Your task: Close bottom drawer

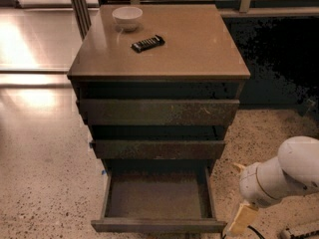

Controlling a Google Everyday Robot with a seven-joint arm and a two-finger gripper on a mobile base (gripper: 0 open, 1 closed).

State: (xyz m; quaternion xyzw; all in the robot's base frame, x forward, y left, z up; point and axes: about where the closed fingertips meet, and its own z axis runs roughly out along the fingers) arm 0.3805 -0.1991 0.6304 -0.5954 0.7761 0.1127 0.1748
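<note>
The bottom drawer (157, 225) is pulled far out of the dark brown cabinet; it is a shallow empty tray with a flat front panel near the lower edge of the camera view. Above it sit the middle drawer front (157, 149) and the top drawer front (157, 111), both slightly out. My gripper (238, 221) is low at the right, just beside the bottom drawer's right front corner, below the white arm (279, 176). It holds nothing that I can see.
On the cabinet top (199, 49) stand a white bowl (127, 18) and a dark flat bar (147, 43). Speckled floor surrounds the cabinet. A dark area lies behind at the right. A cable and a grey object (299, 230) lie at the lower right.
</note>
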